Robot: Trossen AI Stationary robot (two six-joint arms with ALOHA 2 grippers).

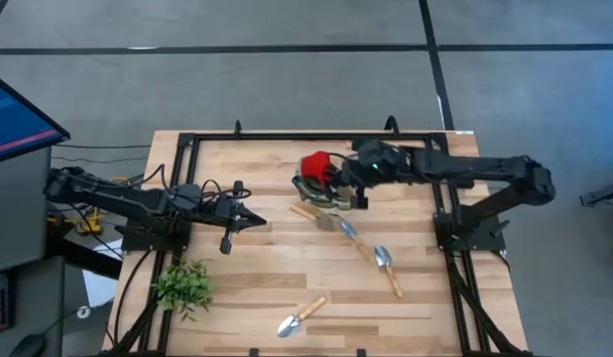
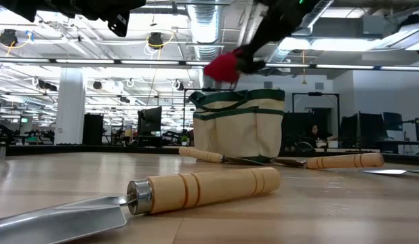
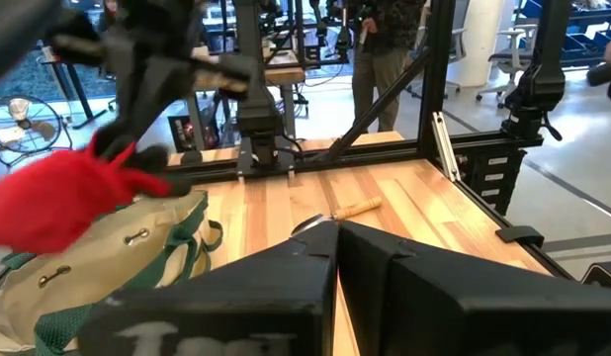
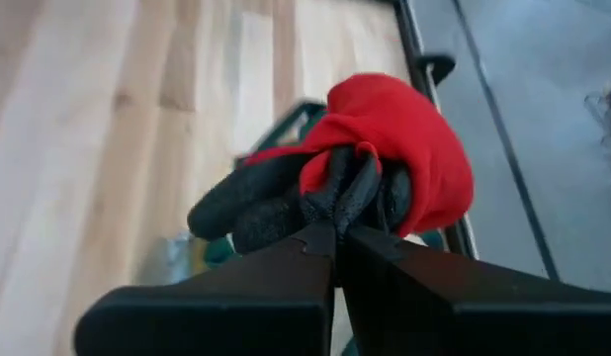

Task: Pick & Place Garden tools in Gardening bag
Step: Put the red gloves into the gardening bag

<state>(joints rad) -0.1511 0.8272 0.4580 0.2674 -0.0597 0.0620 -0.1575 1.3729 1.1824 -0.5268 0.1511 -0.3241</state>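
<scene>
Red and black, the glove (image 4: 385, 168) hangs bunched from the right gripper (image 4: 337, 232), whose two fingers are pinched tight on its dark rubbery part; seen from above, it is held just over the bag (image 1: 321, 188), and the level view puts it in the air above the bag's rim, not yet inside. That bag, beige cloth with green trim, stands upright near the far middle of the table (image 1: 257, 283). Three trowels with pale wooden handles lie flat on the wood: one (image 1: 324, 219) starts just beside the bag's near side, another (image 1: 386, 268) lies a little farther toward the right front, and a third (image 1: 301, 317) lies well apart near the front edge, its silver blade pointing left. A leafy green plant (image 1: 184, 286) sits at the front left corner. The left gripper (image 1: 249, 220) waits over the left half of the table, fingers pressed together with nothing between them, well apart from the bag. Beyond the table, a person stands in the room behind the frame.
</scene>
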